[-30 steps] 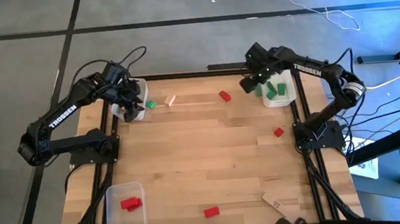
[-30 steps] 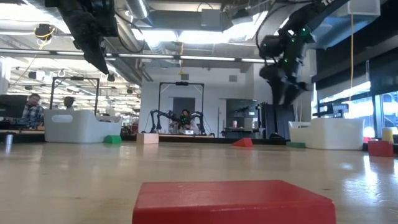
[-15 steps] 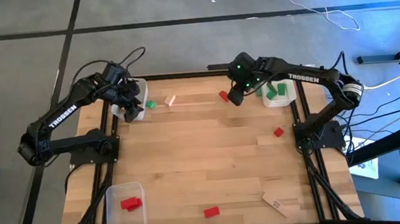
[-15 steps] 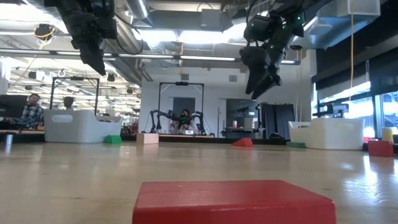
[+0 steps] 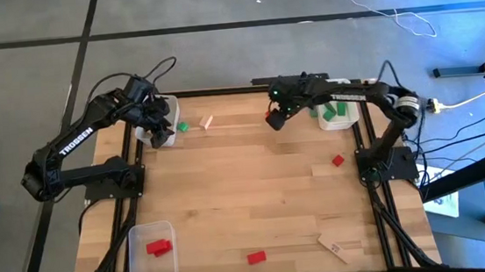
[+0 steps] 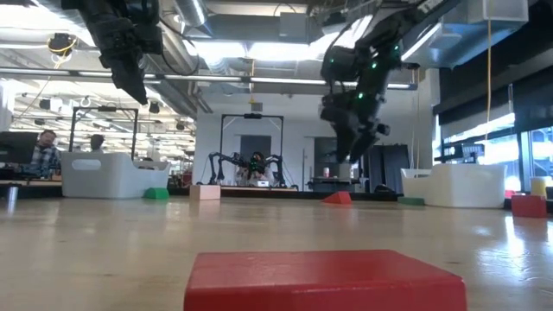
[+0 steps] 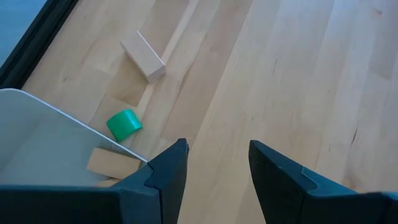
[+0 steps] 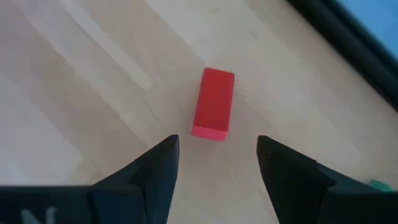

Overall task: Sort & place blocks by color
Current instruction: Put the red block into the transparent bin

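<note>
From above: right gripper (image 5: 274,121) up over a red block (image 5: 270,113) near the far edge of the table (image 5: 248,197), jaws apart, nothing held. Left gripper (image 5: 165,132) by the far left bin (image 5: 160,136), jaws apart, empty too. More blocks lying about; red ones already in the near bin (image 5: 152,254), green ones in the far right bin (image 5: 337,114).

From table height: right gripper (image 6: 346,151) hanging high above the red block (image 6: 337,198), not touching.

Left wrist: green block (image 7: 124,124) and wooden block (image 7: 143,56) just beside the bin wall, another wooden one inside.

Right wrist: red block (image 8: 213,112) lined up between the open fingers (image 8: 149,177).

Step in hand, most likely: picking up red. Next: go straight down, then squeeze.
</note>
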Motion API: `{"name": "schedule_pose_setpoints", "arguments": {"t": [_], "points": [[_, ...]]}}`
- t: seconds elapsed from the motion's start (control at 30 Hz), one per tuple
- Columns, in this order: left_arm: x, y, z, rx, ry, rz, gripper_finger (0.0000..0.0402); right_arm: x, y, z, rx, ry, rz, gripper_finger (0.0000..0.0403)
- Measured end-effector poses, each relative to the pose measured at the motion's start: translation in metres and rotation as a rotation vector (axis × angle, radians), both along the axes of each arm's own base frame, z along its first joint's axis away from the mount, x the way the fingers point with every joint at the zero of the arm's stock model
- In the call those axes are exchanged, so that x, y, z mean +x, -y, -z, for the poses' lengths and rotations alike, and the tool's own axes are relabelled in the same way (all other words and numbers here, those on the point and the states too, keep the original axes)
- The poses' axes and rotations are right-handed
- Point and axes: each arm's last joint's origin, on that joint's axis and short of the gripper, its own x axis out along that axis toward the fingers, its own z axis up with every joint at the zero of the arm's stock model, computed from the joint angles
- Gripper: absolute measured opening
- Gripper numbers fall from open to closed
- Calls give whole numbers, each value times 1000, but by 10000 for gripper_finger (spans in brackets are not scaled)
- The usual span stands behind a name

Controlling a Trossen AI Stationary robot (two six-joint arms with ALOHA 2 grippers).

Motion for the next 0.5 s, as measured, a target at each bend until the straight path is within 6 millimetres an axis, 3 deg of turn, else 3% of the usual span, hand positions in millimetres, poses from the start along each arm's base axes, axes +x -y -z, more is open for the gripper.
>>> {"name": "schedule_pose_setpoints", "arguments": {"t": [0.37,0.5], "points": [[0,0,0,0,0,0,163,34,18,23,31,-33,47,216],[0,0,0,0,0,0,163,41,24,27,21,-132,40,216]]}}
